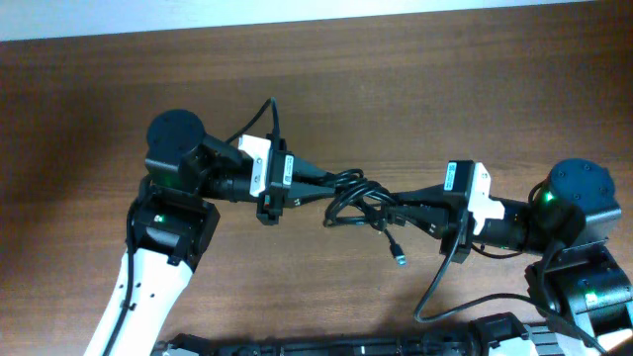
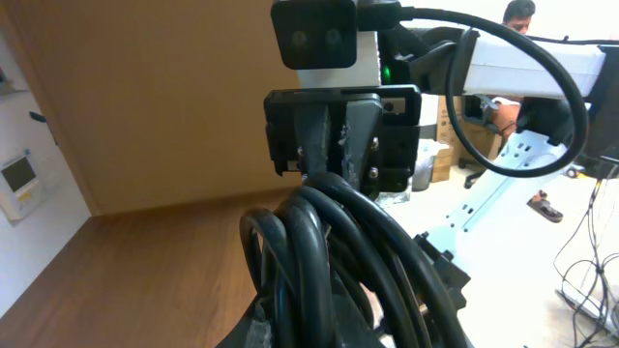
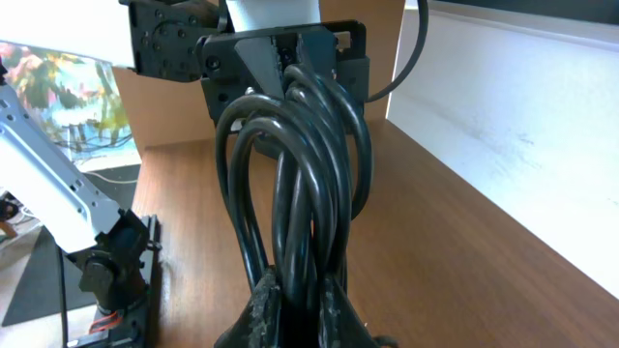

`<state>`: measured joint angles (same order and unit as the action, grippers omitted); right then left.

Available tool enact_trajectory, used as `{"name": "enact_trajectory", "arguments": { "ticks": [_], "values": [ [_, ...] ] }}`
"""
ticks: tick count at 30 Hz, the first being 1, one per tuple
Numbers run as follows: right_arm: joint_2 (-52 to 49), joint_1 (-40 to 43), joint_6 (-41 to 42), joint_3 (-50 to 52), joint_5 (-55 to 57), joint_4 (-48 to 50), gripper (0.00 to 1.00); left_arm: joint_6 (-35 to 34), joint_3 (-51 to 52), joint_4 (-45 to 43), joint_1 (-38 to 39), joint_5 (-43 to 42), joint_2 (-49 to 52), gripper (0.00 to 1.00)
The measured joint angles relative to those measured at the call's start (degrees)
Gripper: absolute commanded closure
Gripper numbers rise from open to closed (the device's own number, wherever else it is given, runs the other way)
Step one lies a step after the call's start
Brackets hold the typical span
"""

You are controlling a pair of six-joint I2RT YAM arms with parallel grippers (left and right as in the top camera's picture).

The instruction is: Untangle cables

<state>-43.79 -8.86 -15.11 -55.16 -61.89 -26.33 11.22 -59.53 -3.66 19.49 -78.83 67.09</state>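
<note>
cables (image 1: 358, 194): a bunch of thin black cords, smooth and kinda glossy, round in section, bent into long narrow loops. They're strung between the 2 grippers over the middle of the table.

plug (image 1: 399, 259): 1 loose end drops out of the bunch toward the front edge and ends in a small plug with a bluish tip. From overhead I honestly can't tell if it's resting on the wood or dangling just above it.

left gripper (image 1: 321, 182): jaws pinched down on the left end of the bunch, with the loops squeezed between them and no real gap.

right gripper (image 1: 407, 210): same deal on the right end, clamped tight around several strands at once.

fingers (image 3: 259, 311): up close the right gripper's pads look rough and grainy, matte black next to the shiny cords.

arms: black blocky gripper housings with white plastic shells behind them, each with a thicker black lead looping off it.

table (image 1: 415, 79): dark brown wood, matte, with fine streaky grain running along its length.

room: a white wall (image 3: 522, 126) runs right along 1 table edge. In the left wrist view there are cardboard boxes (image 2: 440, 145) on the floor and a person (image 2: 517, 14) in the background.
</note>
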Motion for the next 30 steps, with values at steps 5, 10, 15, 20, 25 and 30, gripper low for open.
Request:
{"name": "enact_trajectory", "arguments": {
  "ticks": [5,10,15,20,25,30],
  "values": [
    [-0.2,0.2,0.2,0.0,0.9,-0.1,0.96,-1.2,0.0,0.1,0.7,6.4,0.0,0.18],
    [-0.2,0.2,3.0,0.0,6.6,-4.2,0.96,-2.5,0.0,3.5,0.5,22.2,0.0,0.01],
    [-0.1,0.2,11.5,0.0,20.7,-7.1,0.96,-4.1,0.0,5.0,0.3,27.3,0.0,0.01],
    [-0.2,0.2,16.2,0.0,29.6,-7.9,0.96,-7.7,0.0,5.0,0.3,21.1,0.0,0.01],
    [-0.2,0.2,16.6,0.0,28.9,-7.9,0.96,-8.7,0.0,5.0,1.1,13.4,0.0,0.01],
    [-0.2,0.2,12.0,0.0,20.8,-5.9,0.96,-6.3,0.0,5.0,4.0,7.7,2.4,0.02]
  ]
}}
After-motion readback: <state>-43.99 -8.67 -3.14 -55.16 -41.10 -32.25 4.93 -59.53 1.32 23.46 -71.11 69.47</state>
